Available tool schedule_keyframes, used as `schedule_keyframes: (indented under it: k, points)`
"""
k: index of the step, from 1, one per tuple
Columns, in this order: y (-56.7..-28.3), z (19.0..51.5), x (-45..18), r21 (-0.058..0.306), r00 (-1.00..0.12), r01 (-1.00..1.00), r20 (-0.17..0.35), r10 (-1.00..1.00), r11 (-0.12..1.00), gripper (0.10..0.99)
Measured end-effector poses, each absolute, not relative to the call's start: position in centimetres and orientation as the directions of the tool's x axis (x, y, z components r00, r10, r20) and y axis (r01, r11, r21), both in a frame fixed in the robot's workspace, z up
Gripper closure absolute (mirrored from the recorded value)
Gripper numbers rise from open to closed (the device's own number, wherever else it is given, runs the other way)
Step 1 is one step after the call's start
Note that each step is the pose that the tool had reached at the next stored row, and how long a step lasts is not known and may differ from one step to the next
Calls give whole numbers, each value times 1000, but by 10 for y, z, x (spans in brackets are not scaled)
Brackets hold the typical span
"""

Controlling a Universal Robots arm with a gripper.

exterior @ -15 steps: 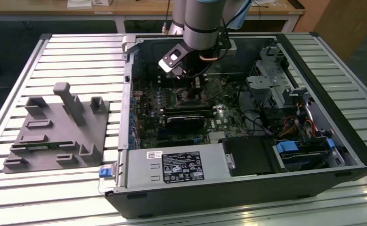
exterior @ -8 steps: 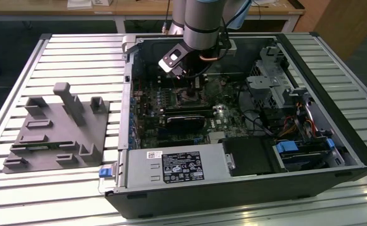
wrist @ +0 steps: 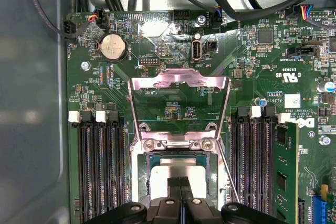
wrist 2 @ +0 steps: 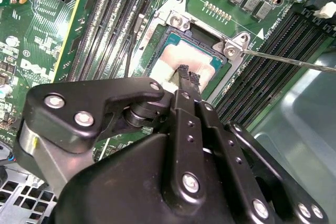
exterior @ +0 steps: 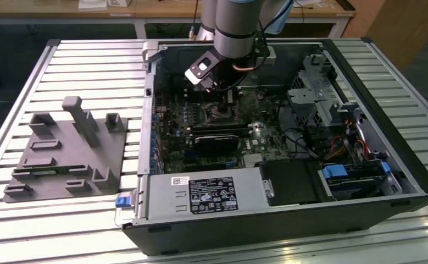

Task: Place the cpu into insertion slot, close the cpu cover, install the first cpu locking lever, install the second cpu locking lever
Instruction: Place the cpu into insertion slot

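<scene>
The cpu is lying flat in its socket, dull metal top facing up, square inside the frame. In the second wrist view the cpu shows from a slant, pale against the green board.

The first wrist view gives me the cpu cover: it stands open, tipped up on its hinge at the far edge of the socket, with the board visible through its window. The second wrist view gives me a thin locking lever, a bare rod that sticks out to one side of the socket, unlatched.

My gripper is right over the cpu, fingers pressed together with barely a seam between them, gripping nothing. From the other side the gripper shows the same: tips together above the metal top. Whether they touch the chip or hover just off it, I cannot tell. My fingers hide the near part of the cpu.

Memory slots run along both sides of the socket, with one green memory stick seated.

In the exterior view my arm reaches down into the open computer case; the socket below it is dark and hard to make out. A grey fixture sits on the slatted table at the exterior view's left.
</scene>
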State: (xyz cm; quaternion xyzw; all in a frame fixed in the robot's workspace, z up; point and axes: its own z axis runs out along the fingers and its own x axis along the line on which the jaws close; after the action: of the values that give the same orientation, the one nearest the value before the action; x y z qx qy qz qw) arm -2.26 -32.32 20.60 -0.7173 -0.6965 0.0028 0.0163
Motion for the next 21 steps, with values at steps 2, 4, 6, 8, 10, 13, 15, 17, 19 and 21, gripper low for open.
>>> schedule_keyframes:
  k: [2,4,6,8,10,13,15,17,19,21]
  points:
    - [-323,206,-23,-21,30,999,19,999,-29,980]
    - [-323,205,-24,-4,29,1000,19,999,-29,980]
    - [-323,205,-25,13,29,999,20,999,-29,980]
    - [-323,205,-26,17,29,999,20,999,-29,980]
    - [-323,204,-27,18,29,999,20,999,-29,980]
    - [-323,203,-28,18,29,999,20,999,-29,980]
    - [-323,201,-28,18,29,999,20,999,-29,980]
    - [-323,200,-28,18,29,999,20,999,-29,980]
    - [-323,200,-28,18,29,999,19,999,-29,980]
    - [-323,200,-28,18,29,999,20,999,-29,980]
